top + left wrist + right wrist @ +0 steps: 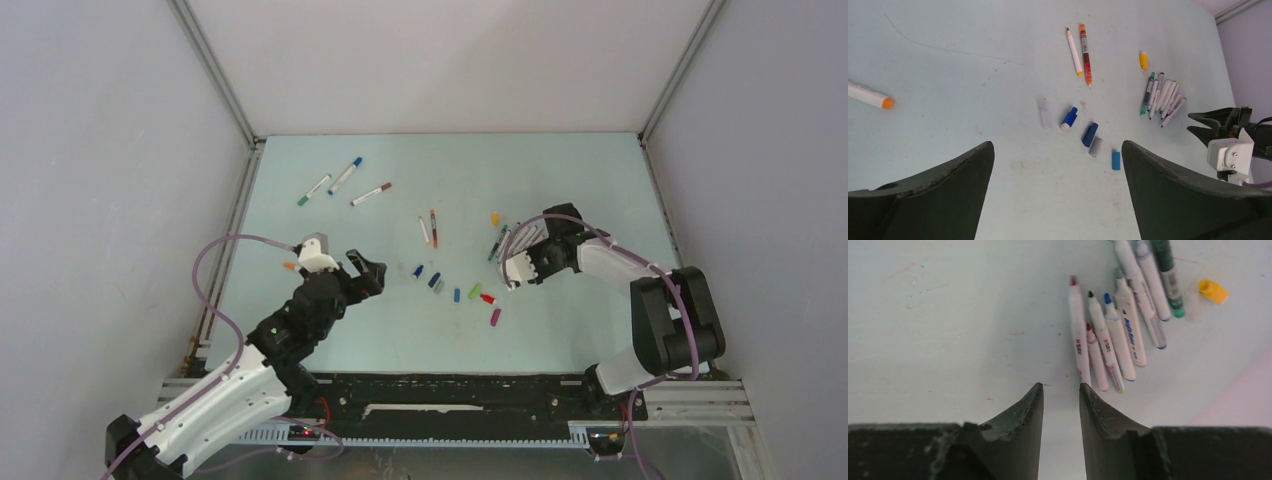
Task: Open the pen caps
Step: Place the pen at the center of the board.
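yellow cap (1213,291); blue cap (1090,134); pale blue table (973,30)

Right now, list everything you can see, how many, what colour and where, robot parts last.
capped pens: three, white with green, blue, dark red caps, far left.
centre pens: two, one white, one red, side by side mid-table.
uncapped pens: about eight, white barrels, bundled right of centre.
yellow cap: one, yellow, just beyond the bundle.
loose caps: at least seven, blue, grey, green, red, magenta, near middle.
orange-ended pen: one, white, near left.
table: one, pale blue-green.
left gripper: one, black, wide open, empty.
right gripper: one, black, slightly open, empty, at the bundle.
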